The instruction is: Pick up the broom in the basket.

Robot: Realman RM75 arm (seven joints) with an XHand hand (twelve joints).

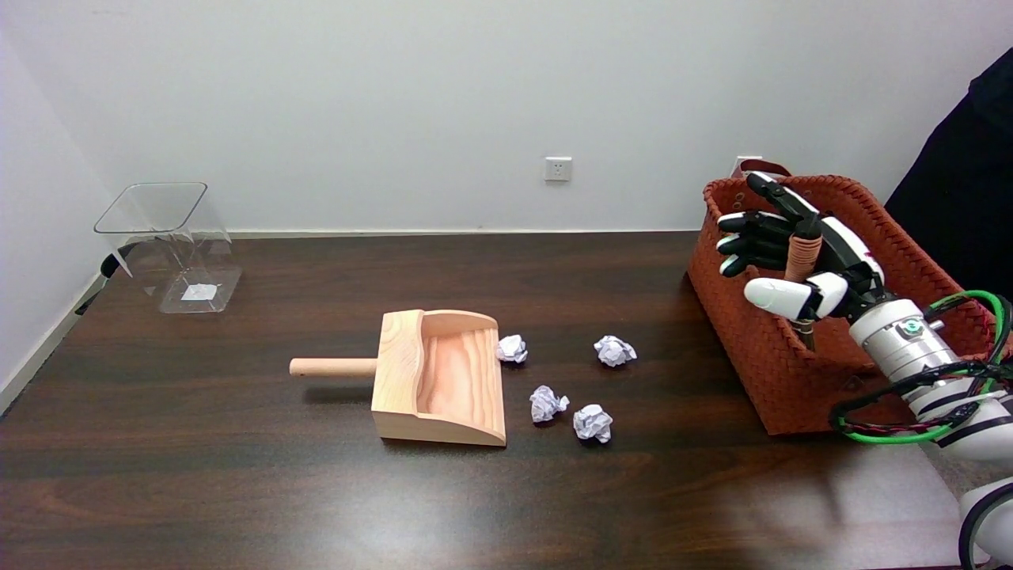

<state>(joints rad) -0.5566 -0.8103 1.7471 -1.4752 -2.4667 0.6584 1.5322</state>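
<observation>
An orange-brown woven basket (760,348) stands at the right of the dark table. My right hand (799,257) hovers over the basket's opening, palm toward the left. The broom's tan handle (803,252) rises upright out of the basket, passing between my fingers and thumb. My fingers (748,237) are spread on the handle's left and the thumb (783,294) crosses below it, so they surround the handle; a firm grip is not plain. The broom's lower end, with its dark shaft (806,334), is hidden inside the basket.
A wooden dustpan (443,376) with a round handle lies at the table's centre. Several crumpled paper balls (582,384) lie between it and the basket. A clear plastic bin (170,245) stands at the far left. A person's dark sleeve (965,190) shows at the right edge.
</observation>
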